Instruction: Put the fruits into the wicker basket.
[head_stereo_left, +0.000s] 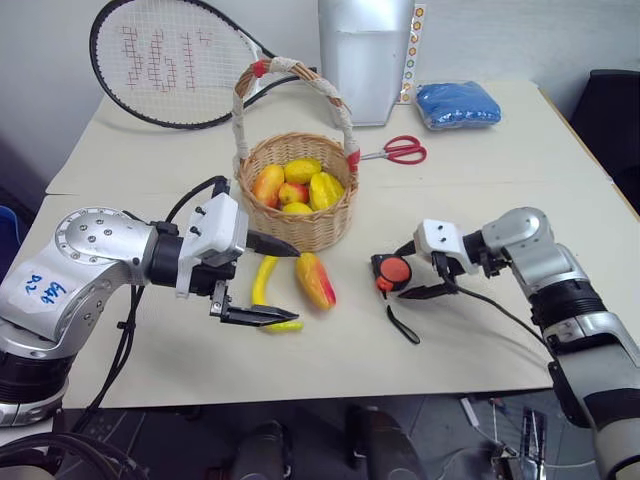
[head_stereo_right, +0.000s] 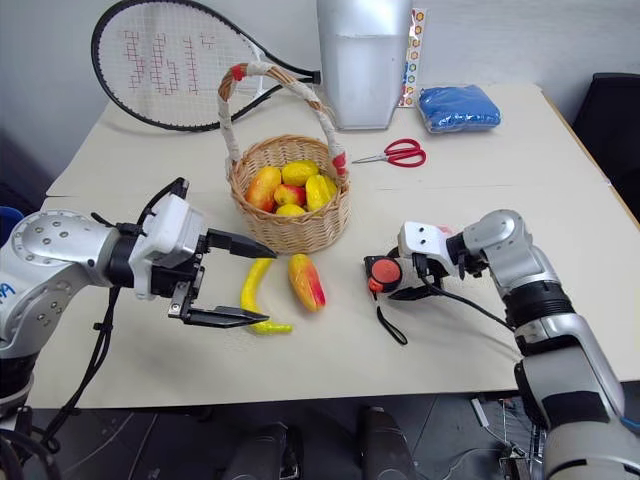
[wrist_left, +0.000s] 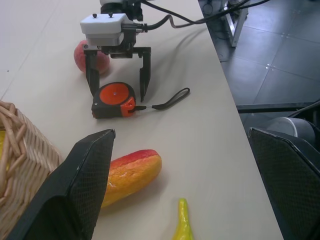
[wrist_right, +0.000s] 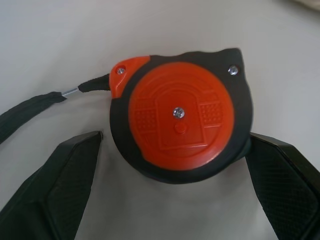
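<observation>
The wicker basket (head_stereo_left: 322, 226) stands mid-table with several yellow and red fruits (head_stereo_left: 297, 185) inside. Just in front of it a curved yellow banana (head_stereo_left: 263, 281) and a yellow-orange-red mango (head_stereo_left: 315, 280) lie on the table. My left gripper (head_stereo_left: 268, 282) is open, its fingers spread above and below the banana, pointing toward the mango. My right gripper (head_stereo_left: 402, 272) is open too, its fingers (wrist_left: 143, 80) straddling the orange-and-black tape measure (wrist_right: 180, 125). A pinkish-red peach (wrist_left: 90, 56) lies on the table just behind the right gripper.
At the back of the table are a tennis racket (head_stereo_left: 165, 60), a tall silver container (head_stereo_left: 365, 55), red-handled scissors (head_stereo_left: 402, 150) and a blue cloth (head_stereo_left: 457, 103). The tape measure's black strap (head_stereo_left: 403, 325) trails toward the table's front edge.
</observation>
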